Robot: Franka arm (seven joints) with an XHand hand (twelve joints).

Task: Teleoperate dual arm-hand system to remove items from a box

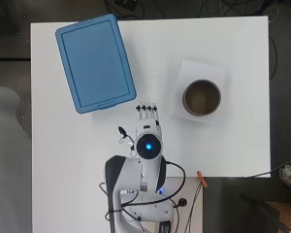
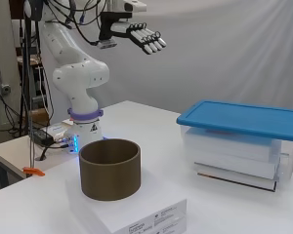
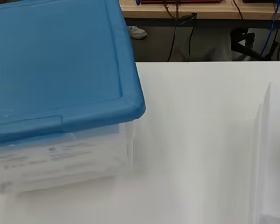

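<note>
matt blue plastic lid [image 1: 95, 62]; clear plastic box [image 3: 60, 156]; smooth white table [image 1: 223, 145].

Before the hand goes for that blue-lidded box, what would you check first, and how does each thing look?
1. Blue lid on the clear box: still on; not ok for taking items out.
2. Hand free: fingers straight, holding nothing; ok.
3. Hand clear of the table: raised high; ok.
4. Way to the box: nothing between; ok.
5. Brown ring on its white box: off to the side; ok.
6. Box contents: white stacked items show; what they are, cannot tell.
</note>
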